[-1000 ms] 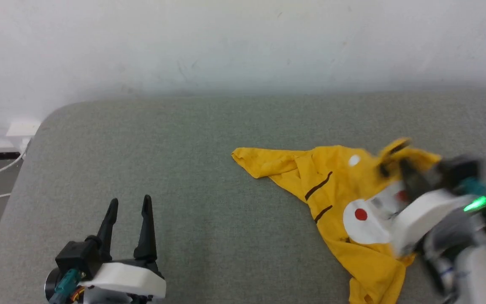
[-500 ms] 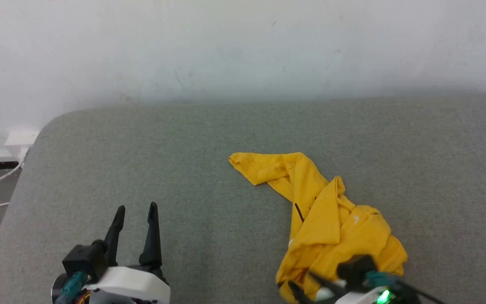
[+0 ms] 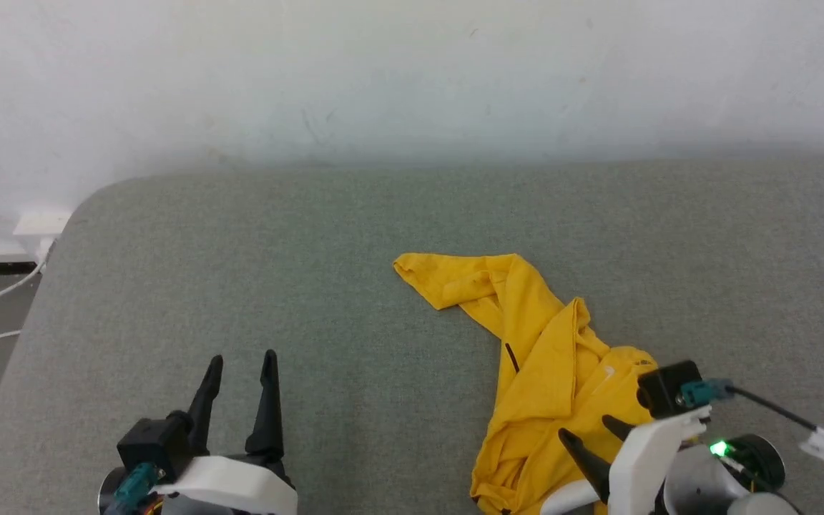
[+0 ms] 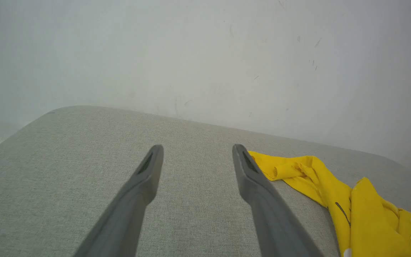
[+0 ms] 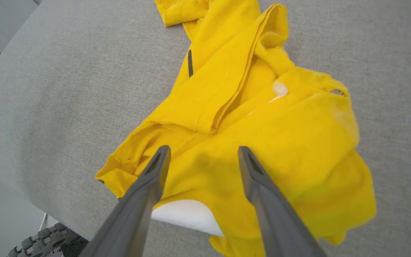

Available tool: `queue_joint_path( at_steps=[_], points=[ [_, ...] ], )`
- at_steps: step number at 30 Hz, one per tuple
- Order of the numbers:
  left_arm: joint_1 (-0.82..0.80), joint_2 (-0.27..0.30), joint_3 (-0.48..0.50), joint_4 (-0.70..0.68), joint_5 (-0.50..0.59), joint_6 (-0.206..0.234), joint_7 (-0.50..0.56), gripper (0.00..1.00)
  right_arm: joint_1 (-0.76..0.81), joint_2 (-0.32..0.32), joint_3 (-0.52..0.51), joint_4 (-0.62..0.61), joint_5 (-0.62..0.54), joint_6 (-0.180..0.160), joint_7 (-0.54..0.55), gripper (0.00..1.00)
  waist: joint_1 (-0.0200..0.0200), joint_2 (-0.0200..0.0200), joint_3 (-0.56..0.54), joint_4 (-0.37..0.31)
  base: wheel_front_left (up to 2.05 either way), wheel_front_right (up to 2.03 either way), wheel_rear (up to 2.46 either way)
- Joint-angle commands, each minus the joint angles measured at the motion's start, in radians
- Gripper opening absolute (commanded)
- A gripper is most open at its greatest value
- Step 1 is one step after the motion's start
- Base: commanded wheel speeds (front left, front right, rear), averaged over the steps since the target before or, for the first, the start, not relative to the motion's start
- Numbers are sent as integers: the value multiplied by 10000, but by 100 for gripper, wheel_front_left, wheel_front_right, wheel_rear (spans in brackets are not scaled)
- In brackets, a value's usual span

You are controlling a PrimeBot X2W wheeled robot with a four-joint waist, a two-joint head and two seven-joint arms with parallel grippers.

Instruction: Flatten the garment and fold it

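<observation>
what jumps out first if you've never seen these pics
The bright yellow T-shirt catches the eye first, lying crumpled in a heap right of centre on the grey fabric surface. The right hand hangs open over that heap, gripping nothing. The left hand sits open over bare fabric at the near left.

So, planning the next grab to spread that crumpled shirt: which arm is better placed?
Probably right. The right gripper hangs open directly over the bunched garment; the left gripper is open over the grey cushion, well apart from it.
</observation>
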State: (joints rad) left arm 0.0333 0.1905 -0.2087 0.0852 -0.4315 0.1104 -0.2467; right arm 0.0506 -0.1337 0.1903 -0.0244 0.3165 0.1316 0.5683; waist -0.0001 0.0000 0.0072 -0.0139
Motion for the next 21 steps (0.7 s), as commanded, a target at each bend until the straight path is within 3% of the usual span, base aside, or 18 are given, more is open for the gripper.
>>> queue_joint_path(
  at_steps=[1, 9, 10, 11, 12, 17, 21],
  points=[
    [-115, -50, -38, 11, 9, -31, 0, 100, -377, -3, -13, 223, 216, -9, 161, 100, 1, 0, 141, 88, 0, 0, 0],
    [-360, -87, -111, 125, 5, -44, -11, 100, -1836, -109, 507, 1879, 782, -9, 314, 100, 1, 0, 543, 216, 0, 0, 0],
    [-381, -88, -118, 145, 5, -47, -14, 100, -1946, -70, 590, 2050, 932, -9, 312, 93, 1, 0, 564, 221, 0, 0, 0],
    [-400, -90, -124, 165, 5, -51, -18, 100, -2051, -75, 667, 2196, 994, -9, 285, 29, 1, 0, 574, 228, 0, 0, 0],
    [-416, -94, -133, 185, 5, -55, -22, 100, -2147, -97, 725, 2300, 1019, -9, 184, 0, 1, 0, 579, 239, 0, 0, 0],
    [-391, -94, -120, 250, -12, -22, -40, 100, -2414, -255, 810, 2286, 1053, -9, -438, 0, 1, 0, 529, 199, 0, 0, 0],
    [-327, -80, -79, 248, -17, 42, -54, 100, -2505, -527, 119, 1565, 794, -9, -1161, 0, 1, 0, 451, 70, 0, 0, 0]
  ],
)
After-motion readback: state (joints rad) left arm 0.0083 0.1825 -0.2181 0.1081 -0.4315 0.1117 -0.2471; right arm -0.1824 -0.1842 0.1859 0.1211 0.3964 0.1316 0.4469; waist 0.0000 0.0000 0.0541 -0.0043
